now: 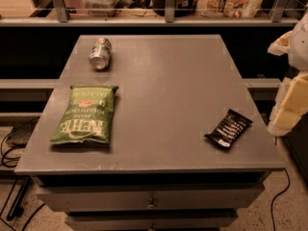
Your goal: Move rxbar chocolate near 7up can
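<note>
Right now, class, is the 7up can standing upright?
No, the 7up can lies on its side at the far left of the table, while the gripper hangs at the right edge near the rxbar chocolate.

The grey desk (168, 85) carries three things. A can (100, 54) lies on its side at the far left, shiny round end facing the camera. Nearer on the same side, apart from it, a green bag (86, 114) lies flat. A black bar (228, 129) lies flat and slantwise near the right edge. The hand (288, 110) hangs just off that edge, beside the bar.
</note>
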Tool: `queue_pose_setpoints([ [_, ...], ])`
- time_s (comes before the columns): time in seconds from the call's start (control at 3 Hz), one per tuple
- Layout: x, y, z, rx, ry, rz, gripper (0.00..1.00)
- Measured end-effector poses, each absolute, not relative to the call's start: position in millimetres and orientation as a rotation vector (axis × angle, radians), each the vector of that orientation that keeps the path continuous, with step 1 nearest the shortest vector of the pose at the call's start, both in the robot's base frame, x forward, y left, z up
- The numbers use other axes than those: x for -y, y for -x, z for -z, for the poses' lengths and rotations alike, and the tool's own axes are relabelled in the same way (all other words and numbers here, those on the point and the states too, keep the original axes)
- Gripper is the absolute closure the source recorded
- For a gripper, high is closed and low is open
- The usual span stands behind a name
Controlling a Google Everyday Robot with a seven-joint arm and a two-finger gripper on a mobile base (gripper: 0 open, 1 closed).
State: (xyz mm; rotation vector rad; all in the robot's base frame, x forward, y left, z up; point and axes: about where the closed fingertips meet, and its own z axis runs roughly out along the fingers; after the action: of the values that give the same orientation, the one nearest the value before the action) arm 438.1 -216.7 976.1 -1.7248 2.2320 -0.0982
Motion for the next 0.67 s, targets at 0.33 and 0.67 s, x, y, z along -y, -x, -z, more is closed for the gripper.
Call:
queue_pose_setpoints([
  [0.33, 216.7, -438.1, -976.1, -2.232, 1.725, 0.098, 0.00],
  [0.67, 217.6, -441.2, -971.7, -2.207, 1.747, 0.097, 0.00],
])
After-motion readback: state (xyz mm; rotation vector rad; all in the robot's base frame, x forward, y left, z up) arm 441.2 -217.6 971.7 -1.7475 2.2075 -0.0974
